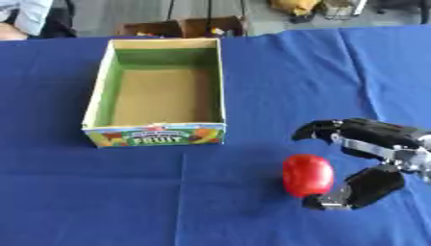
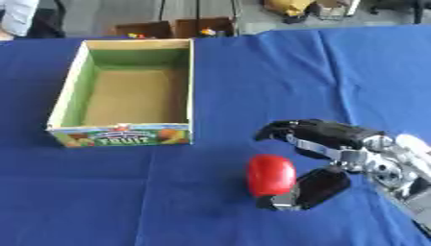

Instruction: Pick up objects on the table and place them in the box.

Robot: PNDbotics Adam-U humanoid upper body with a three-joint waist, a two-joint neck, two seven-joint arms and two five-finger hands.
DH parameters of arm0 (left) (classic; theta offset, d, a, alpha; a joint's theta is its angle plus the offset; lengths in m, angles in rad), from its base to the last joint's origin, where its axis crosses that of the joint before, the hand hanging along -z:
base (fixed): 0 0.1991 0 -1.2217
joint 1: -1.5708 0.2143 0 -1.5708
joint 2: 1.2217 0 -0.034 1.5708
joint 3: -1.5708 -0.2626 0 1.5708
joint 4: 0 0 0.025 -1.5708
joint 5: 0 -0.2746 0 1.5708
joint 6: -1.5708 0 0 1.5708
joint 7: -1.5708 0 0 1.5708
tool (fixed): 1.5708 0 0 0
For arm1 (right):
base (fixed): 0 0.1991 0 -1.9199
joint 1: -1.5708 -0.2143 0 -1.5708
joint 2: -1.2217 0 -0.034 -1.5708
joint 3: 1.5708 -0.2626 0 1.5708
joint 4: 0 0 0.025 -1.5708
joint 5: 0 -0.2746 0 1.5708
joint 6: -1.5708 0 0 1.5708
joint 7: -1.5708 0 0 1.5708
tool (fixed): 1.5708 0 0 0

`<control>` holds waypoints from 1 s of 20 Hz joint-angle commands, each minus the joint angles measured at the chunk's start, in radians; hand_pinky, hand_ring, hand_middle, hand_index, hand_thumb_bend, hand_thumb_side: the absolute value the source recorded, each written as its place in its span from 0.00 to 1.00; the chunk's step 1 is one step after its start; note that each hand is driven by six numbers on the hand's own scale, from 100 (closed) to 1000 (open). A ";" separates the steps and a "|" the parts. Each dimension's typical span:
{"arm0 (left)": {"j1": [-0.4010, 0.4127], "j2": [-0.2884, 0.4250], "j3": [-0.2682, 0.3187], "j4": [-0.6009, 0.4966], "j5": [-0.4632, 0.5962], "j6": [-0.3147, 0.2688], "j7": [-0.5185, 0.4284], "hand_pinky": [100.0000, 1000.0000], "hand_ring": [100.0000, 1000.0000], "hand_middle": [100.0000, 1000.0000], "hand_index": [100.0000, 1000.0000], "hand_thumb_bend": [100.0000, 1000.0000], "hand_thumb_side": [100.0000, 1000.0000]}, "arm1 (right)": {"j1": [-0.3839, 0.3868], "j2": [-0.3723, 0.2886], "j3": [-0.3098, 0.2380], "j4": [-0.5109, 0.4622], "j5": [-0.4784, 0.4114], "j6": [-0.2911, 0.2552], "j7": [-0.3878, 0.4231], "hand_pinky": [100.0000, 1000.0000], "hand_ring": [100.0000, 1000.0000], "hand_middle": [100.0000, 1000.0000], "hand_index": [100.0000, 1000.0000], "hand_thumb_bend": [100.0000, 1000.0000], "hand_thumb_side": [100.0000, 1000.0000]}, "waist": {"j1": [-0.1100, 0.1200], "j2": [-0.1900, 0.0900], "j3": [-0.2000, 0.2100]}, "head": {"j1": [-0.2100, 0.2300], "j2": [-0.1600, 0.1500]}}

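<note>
Red, rounded object (image 1: 307,175) lies on the blue table (image 1: 252,72) beside the right hand (image 1: 370,144), whose curved fingers and thumb gape around it. Right eye view adds silver wrist; cardboard box (image 1: 99,86) stands apart.

Right hand (image 1: 370,144), at 4 o'clock: forearm cut off by the right edge. Red object (image 1: 307,175): blurred, identity indeterminate. Box (image 1: 99,84): front label pictures blurred. Brown boxes (image 1: 181,26), 12 o'clock: small contents unresolvable.
</note>
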 commanded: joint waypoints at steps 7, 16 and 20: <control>-0.013 0.010 0.003 -0.014 0.004 0.004 0.003 0.82 0.92 0.86 0.89 0.00 1.00 | -0.010 -0.025 0.000 -0.014 -0.019 0.023 0.017 0.68 0.87 0.91 1.00 0.44 0.44 | 0.001 -0.013 0.003 | -0.016 -0.015; -0.016 0.009 0.003 -0.014 0.006 0.004 0.002 0.82 0.92 0.85 0.88 0.00 1.00 | -0.004 -0.033 0.009 -0.014 -0.027 0.037 0.046 0.67 0.87 0.91 0.99 0.40 0.40 | 0.002 -0.008 0.007 | -0.021 -0.017; -0.016 0.008 0.003 -0.014 0.006 0.003 0.004 0.82 0.92 0.84 0.88 0.00 1.00 | -0.002 -0.034 0.010 -0.014 -0.018 0.049 0.045 0.65 0.86 0.90 0.97 0.37 0.37 | 0.003 -0.007 0.009 | -0.024 -0.020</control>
